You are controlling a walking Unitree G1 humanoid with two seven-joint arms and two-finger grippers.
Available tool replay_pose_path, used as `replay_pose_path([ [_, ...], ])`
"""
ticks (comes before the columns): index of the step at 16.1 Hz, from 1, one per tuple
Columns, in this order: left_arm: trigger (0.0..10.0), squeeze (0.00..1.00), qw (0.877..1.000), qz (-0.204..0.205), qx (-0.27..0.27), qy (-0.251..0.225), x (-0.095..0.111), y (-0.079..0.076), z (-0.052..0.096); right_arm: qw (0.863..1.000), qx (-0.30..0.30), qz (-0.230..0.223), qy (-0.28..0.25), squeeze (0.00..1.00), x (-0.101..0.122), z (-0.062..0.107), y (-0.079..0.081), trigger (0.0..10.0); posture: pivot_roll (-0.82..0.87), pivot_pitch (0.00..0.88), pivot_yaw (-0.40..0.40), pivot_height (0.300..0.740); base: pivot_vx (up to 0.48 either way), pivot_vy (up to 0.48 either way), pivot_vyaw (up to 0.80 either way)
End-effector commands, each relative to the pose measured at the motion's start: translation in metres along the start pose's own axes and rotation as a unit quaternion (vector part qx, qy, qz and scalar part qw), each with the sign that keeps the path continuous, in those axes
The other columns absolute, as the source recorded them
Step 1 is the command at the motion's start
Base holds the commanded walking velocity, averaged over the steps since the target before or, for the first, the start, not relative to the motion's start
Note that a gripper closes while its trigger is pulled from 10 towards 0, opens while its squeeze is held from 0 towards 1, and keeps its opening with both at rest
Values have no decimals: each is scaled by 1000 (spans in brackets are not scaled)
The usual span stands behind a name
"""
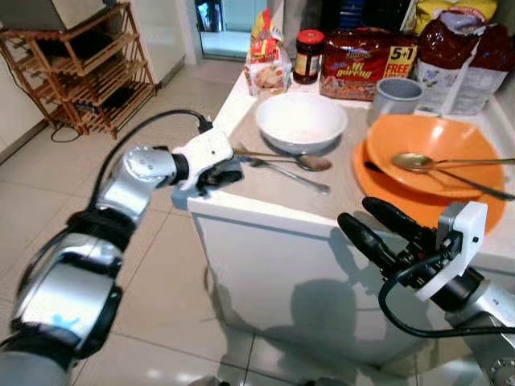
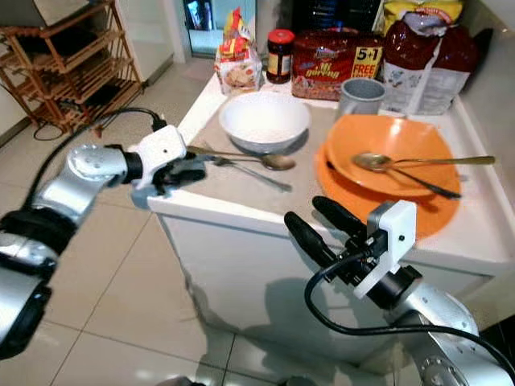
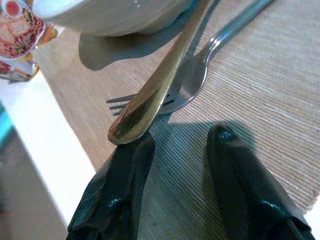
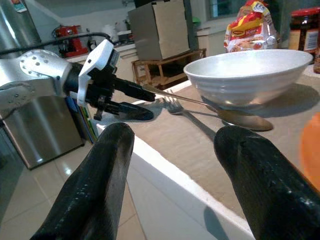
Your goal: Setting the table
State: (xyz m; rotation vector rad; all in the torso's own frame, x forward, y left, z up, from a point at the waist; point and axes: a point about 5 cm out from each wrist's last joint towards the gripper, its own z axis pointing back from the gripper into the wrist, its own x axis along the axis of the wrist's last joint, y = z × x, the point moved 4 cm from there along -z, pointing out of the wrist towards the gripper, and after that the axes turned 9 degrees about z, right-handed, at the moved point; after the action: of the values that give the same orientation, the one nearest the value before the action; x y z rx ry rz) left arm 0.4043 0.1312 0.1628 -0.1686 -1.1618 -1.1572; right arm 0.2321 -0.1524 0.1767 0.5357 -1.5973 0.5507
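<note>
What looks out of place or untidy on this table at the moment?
The gold spoon lies crossed over the silver fork beside the white bowl, not set side by side. Another spoon and a dark utensil rest loosely in the orange plates. The left gripper is at the gold spoon's handle end.

One white bowl [image 1: 301, 122], two orange plates [image 1: 434, 165], two spoons [image 1: 282, 158], one fork [image 1: 288, 172], one grey cup [image 1: 394, 98], one jar [image 1: 308, 56]

Bright, even indoor light; soft shadows under white bowl [image 1: 301, 122]; floor tiles [image 1: 173, 265] glossy; wrist views' near fingers blurred.
</note>
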Motion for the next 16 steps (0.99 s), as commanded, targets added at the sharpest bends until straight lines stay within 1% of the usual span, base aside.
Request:
replay_pose_path([
  [1, 10000, 0, 1000, -17, -12, 15, -1, -2, 4, 1000, -1, 4, -6, 0, 1, -1, -1, 10000, -62, 3, 59, 740, 0, 0, 0],
  [2, 10000, 0, 999, -13, -30, -13, 13, -5, 3, 1000, -2, 4, -6, 0, 1, -1, -2, 10000, -62, 3, 59, 740, 0, 0, 0],
  [3, 10000, 0, 998, -8, -51, -34, 23, -11, 2, 1000, -3, 5, -7, 0, 1, -1, -2, 10000, -61, 3, 64, 740, 0, 0, 0],
  [4, 10000, 0, 997, 8, -67, -48, 27, -17, 1, 1000, -4, 6, -7, 0, 1, -1, -2, 10000, -63, 3, 67, 740, 0, 0, 0],
  [6, 10000, 0, 994, 30, -93, -55, 26, -31, -5, 1000, -7, 6, -6, 0, 0, 0, -3, 10000, -66, 5, 71, 740, 0, 0, 0],
  [7, 10000, 0, 992, 52, -102, -59, 26, -35, -7, 1000, -8, 7, -5, 0, 0, 1, -3, 10000, -66, 5, 71, 740, 0, 0, 0],
  [8, 10000, 0, 993, 35, -100, -43, 24, -40, -10, 1000, -11, 16, 3, 0, -2, 2, -4, 10000, -73, 7, 73, 740, 0, 0, 0],
  [9, 10000, 0, 995, 10, -91, -30, 22, -39, -10, 1000, -12, 20, 7, 0, -2, 2, -5, 10000, -74, 6, 74, 740, 0, 0, 0],
  [10, 10000, 0, 997, -38, -68, -8, 20, -33, -10, 1000, -13, 19, 5, 0, -2, 3, -5, 10000, -74, 6, 74, 740, 0, 0, 0],
  [12, 10000, 0, 996, -84, -20, -3, 30, -17, -8, 1000, -15, 18, 4, 0, -1, 4, -6, 10000, -77, 4, 77, 740, 0, 0, 0],
  [13, 10000, 0, 995, -103, -8, -5, 37, -13, -5, 1000, -16, 19, 3, 0, -1, 4, -6, 10000, -77, 2, 77, 740, 0, 0, 0],
  [14, 10000, 0, 993, -116, -7, -9, 43, -12, -3, 1000, -17, 20, 3, 0, -1, 5, -7, 10000, -76, 1, 79, 740, 0, 0, 0],
  [16, 10000, 0, 990, -131, -36, -24, 54, -22, 1, 1000, -19, 23, 3, 0, -1, 5, -8, 10000, -78, 0, 79, 740, 0, 0, 0],
])
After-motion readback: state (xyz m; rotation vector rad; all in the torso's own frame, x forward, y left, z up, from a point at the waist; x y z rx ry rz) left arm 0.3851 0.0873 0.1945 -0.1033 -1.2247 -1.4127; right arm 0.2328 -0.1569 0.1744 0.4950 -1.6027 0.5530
